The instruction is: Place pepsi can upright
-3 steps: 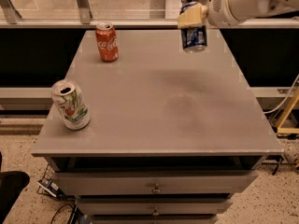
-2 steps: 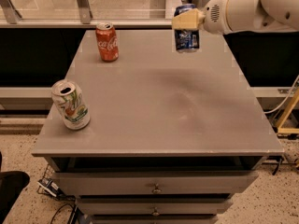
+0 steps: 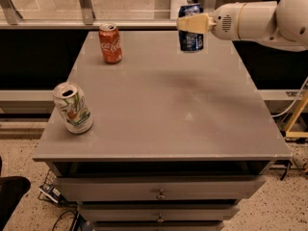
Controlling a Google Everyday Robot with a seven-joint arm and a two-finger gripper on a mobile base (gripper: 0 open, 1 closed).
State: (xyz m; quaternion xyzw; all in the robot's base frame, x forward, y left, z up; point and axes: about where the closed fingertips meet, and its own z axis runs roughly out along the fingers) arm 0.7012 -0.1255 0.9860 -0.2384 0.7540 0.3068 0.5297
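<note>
End effector clamped on upper body of pepsi can. Can upright, well above surface near far edge, right of centre. Side grip leaves base free for set-down. Coca-Cola can toward far-left corner and white-green can at left edge stand well apart.

I count three drink cans. One is the pepsi can, upper centre of the frame. One is a red Coca-Cola can, upper left. One is a white and green can, middle left. I see one grey cabinet top and two drawer knobs at bottom centre. One white arm enters from the upper right, carrying one gripper, clamped around the pepsi can at upper centre.
</note>
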